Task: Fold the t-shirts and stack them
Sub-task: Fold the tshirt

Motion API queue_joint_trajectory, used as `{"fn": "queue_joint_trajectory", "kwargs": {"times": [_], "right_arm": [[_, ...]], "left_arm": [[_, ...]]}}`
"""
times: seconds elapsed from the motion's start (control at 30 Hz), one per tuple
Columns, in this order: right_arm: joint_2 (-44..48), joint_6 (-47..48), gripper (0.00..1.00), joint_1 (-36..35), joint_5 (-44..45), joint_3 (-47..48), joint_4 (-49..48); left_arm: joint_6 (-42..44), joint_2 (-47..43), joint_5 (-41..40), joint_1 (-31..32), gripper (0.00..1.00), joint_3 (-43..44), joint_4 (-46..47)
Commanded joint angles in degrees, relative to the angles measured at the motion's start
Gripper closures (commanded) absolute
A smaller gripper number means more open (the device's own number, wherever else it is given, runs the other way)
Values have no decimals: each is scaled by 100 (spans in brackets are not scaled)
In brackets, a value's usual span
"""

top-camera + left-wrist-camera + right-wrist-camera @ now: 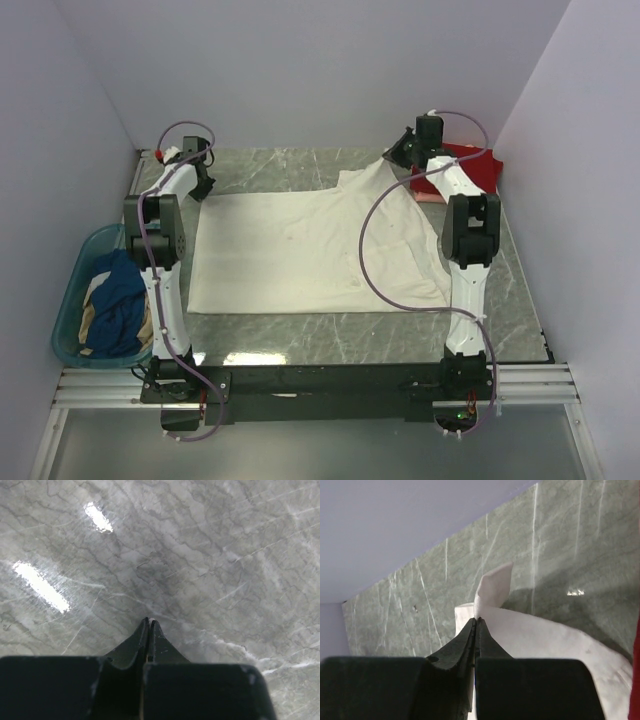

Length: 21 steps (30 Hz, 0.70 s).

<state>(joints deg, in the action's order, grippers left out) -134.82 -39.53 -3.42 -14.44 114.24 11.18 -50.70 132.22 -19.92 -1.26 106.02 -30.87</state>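
Note:
A cream-white t-shirt (310, 250) lies spread over the middle of the marble table (300, 340). My right gripper (398, 155) is shut on its far right corner and holds that corner lifted off the table. In the right wrist view the cream cloth (530, 635) runs out from between the closed tips of the gripper (476, 620). My left gripper (204, 186) is at the shirt's far left corner. In the left wrist view it (149, 621) is shut on that corner, with a pale bit of cloth seen at its tips.
A red shirt (470, 165) lies folded at the far right on a pale pink one (428, 195). A teal basket (70, 300) left of the table holds a dark blue shirt (118, 285) and a tan one (92, 320). Walls enclose the far and side edges.

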Motion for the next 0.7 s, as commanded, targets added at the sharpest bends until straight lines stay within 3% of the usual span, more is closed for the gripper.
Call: {"fn": "queue_joint_trajectory", "kwargs": {"times": [0.0,0.67], "right_arm": [[553,226,100,70,134,-261,-107],[2346,499,100,87,406,-2519,-318]], "left_arm": [[-19,-487,94,-59,99,-99,-7],[-54,-1549,147,-129,99,-1100,125]]}}
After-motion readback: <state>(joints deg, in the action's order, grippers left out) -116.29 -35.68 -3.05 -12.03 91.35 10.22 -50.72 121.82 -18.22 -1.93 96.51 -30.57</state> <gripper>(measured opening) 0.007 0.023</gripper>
